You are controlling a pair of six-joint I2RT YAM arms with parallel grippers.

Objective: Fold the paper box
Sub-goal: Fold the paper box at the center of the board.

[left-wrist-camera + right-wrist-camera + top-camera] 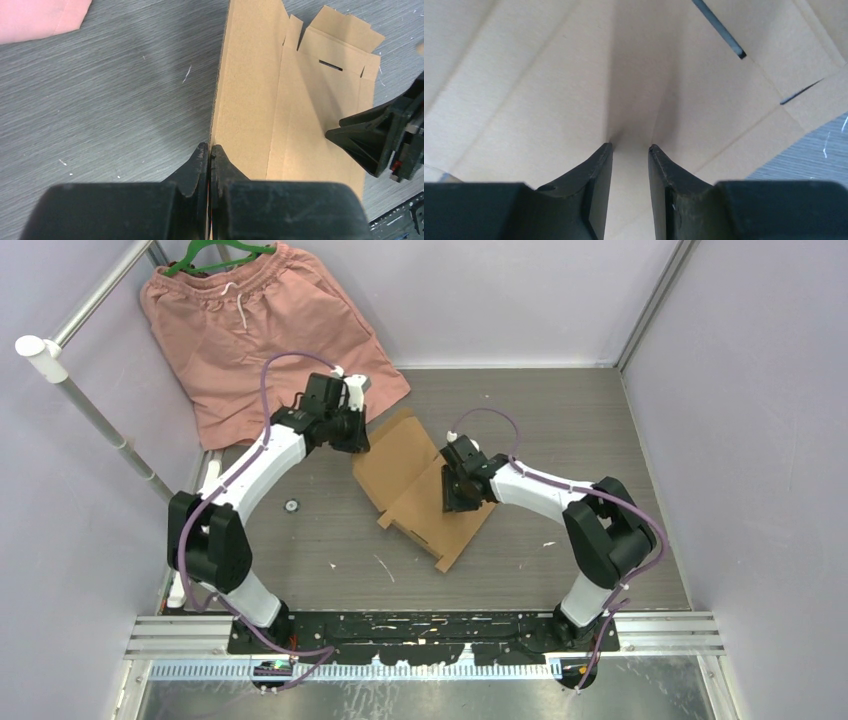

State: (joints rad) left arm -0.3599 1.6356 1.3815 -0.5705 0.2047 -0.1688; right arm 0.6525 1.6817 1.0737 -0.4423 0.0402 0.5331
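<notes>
The right gripper [630, 147] is seen nearest, at 5 o'clock on the paper box [400, 478]. Its jaws are parted a little, its tips are lowered onto the cardboard, and nothing is held between them. The flat brown sheet is spread at the middle of the table [560, 410]. At the sheet's 11 o'clock edge, the left gripper [210, 149] is clamped tight on the rim. Pink shorts [255, 330] hang farther off, at 11 o'clock.

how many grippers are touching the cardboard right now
2. The left gripper is shut on the far left edge of the paper box. The right gripper, jaws slightly apart, appears to press its tips on the middle of the sheet.
</notes>
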